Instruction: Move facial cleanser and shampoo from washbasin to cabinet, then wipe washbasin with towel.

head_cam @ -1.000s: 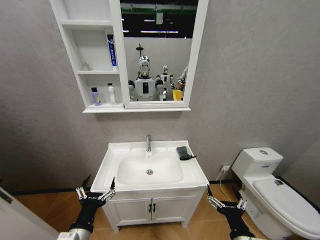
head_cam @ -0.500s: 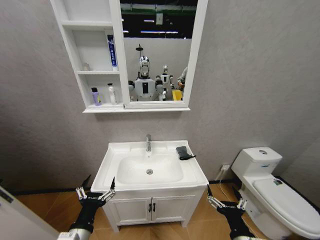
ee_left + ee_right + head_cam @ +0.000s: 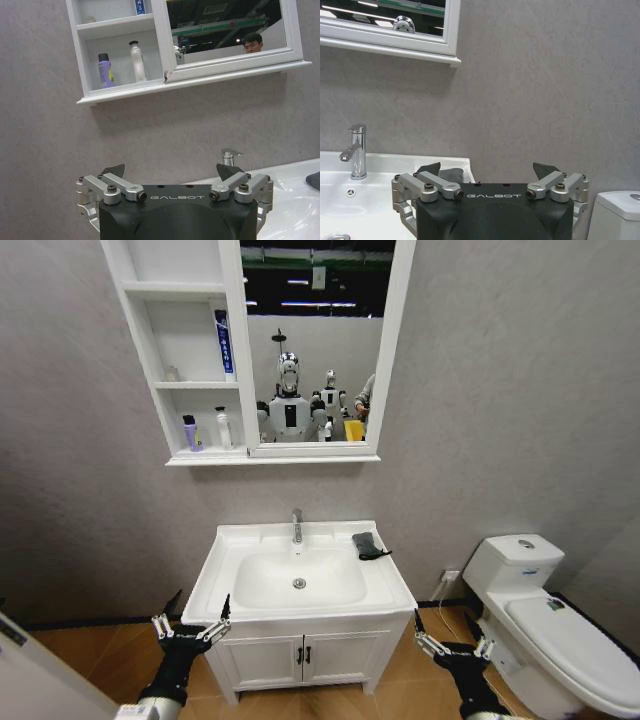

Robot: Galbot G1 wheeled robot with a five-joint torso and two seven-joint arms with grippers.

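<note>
You have even, soft indoor light with no hard glare, and only a faint shadow sits on the grey wall under the cabinet (image 3: 190, 350). The mirror (image 3: 315, 340) reflects bright ceiling strips. Straight edges bow slightly toward the head view's corners.

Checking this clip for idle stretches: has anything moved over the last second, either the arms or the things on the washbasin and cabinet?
Nothing visibly changed.
</note>
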